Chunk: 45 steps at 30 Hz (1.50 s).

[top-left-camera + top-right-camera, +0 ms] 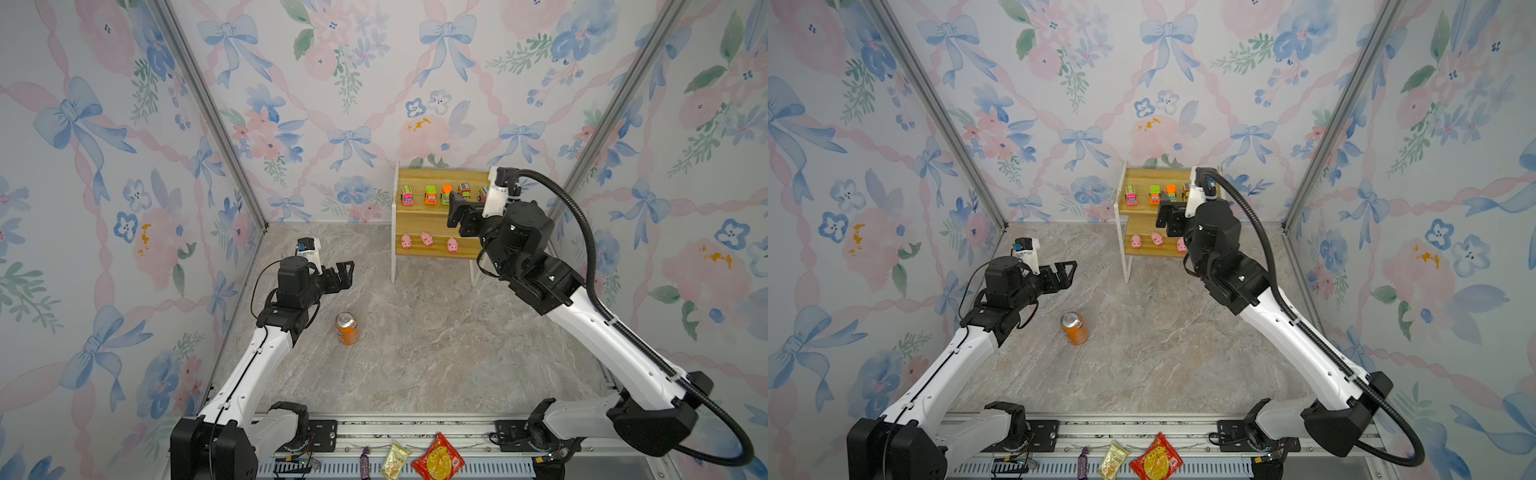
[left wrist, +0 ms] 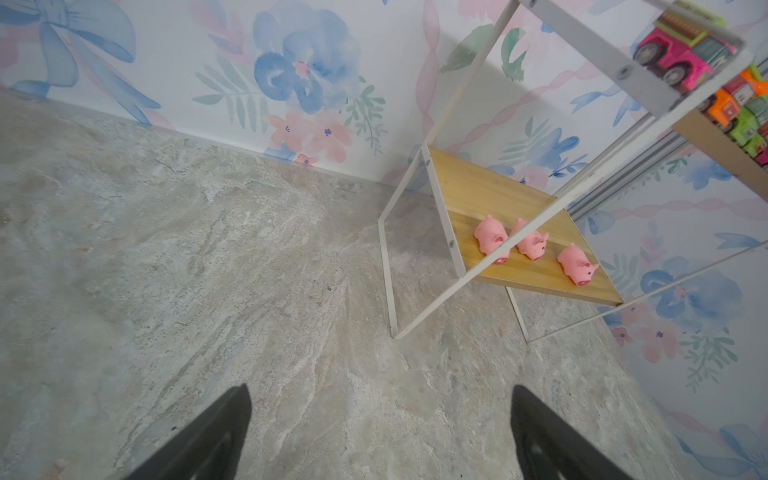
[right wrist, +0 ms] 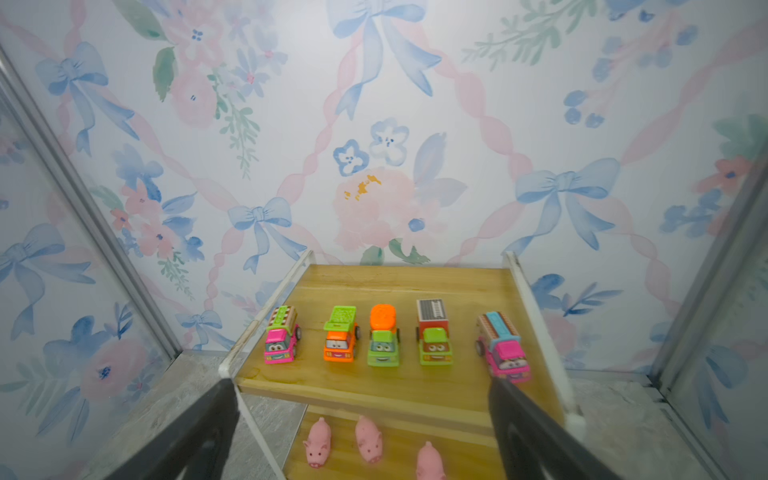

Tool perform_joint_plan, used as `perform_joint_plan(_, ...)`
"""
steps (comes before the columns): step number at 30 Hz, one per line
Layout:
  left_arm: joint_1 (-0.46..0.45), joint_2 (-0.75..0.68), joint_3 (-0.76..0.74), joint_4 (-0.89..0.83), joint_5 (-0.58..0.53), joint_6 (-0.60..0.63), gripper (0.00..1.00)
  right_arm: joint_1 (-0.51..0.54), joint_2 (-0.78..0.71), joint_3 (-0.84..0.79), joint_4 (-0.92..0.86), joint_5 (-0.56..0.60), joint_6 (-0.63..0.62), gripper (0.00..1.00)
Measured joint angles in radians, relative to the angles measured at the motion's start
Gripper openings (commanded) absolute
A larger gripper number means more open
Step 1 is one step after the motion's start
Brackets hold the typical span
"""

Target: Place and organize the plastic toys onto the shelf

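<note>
Against back wall, right of centre: shelf [image 1: 436, 174]. On upper board, a row of five toy trucks [image 3: 383, 336], fronts toward the arms. On lower board, three pink pigs [image 2: 530, 243] side by side. Right gripper [image 3: 361, 381] held high, well out in front of shelf, spread wide, nothing between the fingers. One fingertip [image 3: 505, 395] overlapping the end pink truck [image 3: 503, 349] in the wrist view, not touching it. Left gripper [image 2: 380, 388] over bare table [image 1: 436, 353], spread wide, empty. Orange can [image 1: 347, 328] standing well apart from shelf.
</note>
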Motion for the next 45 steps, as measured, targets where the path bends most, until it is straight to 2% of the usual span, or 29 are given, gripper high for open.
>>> perform_joint_plan(5,0.02,-0.049,-0.024,0.007,-0.112,0.021,0.98,-0.192,-0.303,-0.311,0.04,0.026,0.001,0.97)
perform_joint_plan(10,0.02,-0.118,-0.112,0.074,-0.277,0.048,0.98,-0.319,-0.429,-0.616,0.135,0.03,-0.017,0.97)
perform_joint_plan(14,0.02,-0.173,-0.265,0.199,-0.425,0.082,0.98,-0.354,-0.4,-0.887,0.251,0.033,-0.049,0.97)
perform_joint_plan(18,0.02,-0.188,-0.41,0.335,-0.508,0.131,0.98,-0.406,-0.331,-1.114,0.4,0.026,-0.062,0.97)
perform_joint_plan(23,0.039,-0.056,-0.455,0.496,-0.54,0.208,0.98,-0.452,-0.157,-1.289,0.711,0.008,-0.085,0.97)
perform_joint_plan(28,0.105,0.063,-0.542,0.731,-0.519,0.261,0.98,-0.5,0.013,-1.337,0.963,-0.041,-0.127,0.97)
perform_joint_plan(34,0.112,0.27,-0.578,0.954,-0.456,0.327,0.98,-0.571,0.25,-1.326,1.257,-0.134,-0.131,0.97)
perform_joint_plan(45,0.108,0.348,-0.518,1.044,-0.426,0.326,0.98,-0.578,0.246,-1.188,1.162,-0.2,-0.134,0.97)
